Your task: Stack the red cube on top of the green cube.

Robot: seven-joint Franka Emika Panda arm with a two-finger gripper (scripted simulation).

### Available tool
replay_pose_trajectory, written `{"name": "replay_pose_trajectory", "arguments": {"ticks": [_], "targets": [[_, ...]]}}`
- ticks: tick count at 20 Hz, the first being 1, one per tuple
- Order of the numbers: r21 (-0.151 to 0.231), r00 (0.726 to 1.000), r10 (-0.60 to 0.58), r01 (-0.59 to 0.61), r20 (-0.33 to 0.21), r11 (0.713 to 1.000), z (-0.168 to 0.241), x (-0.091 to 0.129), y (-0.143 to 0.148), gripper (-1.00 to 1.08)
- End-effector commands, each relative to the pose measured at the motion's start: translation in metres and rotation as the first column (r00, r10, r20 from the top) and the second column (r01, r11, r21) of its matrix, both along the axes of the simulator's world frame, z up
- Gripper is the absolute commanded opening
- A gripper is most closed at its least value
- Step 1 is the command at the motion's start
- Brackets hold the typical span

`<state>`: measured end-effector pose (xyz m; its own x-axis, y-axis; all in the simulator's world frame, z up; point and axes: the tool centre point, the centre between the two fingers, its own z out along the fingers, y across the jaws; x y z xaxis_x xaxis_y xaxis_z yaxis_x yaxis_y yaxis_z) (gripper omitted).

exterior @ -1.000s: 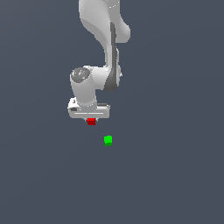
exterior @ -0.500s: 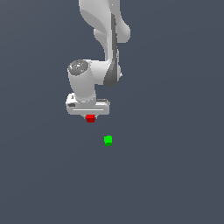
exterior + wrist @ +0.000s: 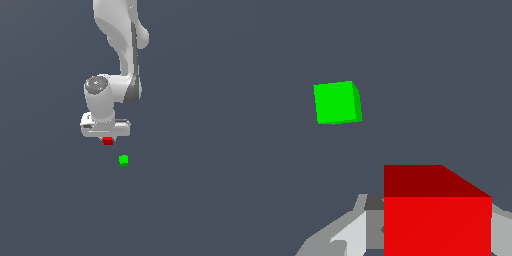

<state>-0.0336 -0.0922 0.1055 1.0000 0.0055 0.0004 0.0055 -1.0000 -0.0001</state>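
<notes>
The tiny bright red plain cube (image 3: 107, 141) sat clamped between the jaws of the white gripper (image 3: 107, 139). The matching bright green cube (image 3: 123, 160) lay apart, at the red cube's 5 o'clock in the exterior view.

You see the gripper (image 3: 107, 138) closed on the red cube (image 3: 107, 141); the green cube (image 3: 123, 160) sits near, toward the exterior view's right.

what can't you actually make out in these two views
- Fingertips of the gripper: hidden behind the red cube in the exterior view.
- Red cube's lower part: cut off by the wrist view's edge.
- Whether the red cube is off the surface: cannot tell.
- Green cube: too small for detail in the exterior view.
</notes>
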Motion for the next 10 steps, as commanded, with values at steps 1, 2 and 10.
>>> {"name": "replay_pose_trajectory", "arguments": {"ticks": [1,2,10], "targets": [[0.0,1.0,0.001,-0.001,0.0,1.0,-0.006,0.01,0.011,-1.0],[0.0,1.0,0.001,-0.001,0.0,1.0,-0.009,0.015,0.016,-1.0],[0.0,1.0,0.001,-0.001,0.0,1.0,-0.033,0.054,0.055,-1.0]]}}
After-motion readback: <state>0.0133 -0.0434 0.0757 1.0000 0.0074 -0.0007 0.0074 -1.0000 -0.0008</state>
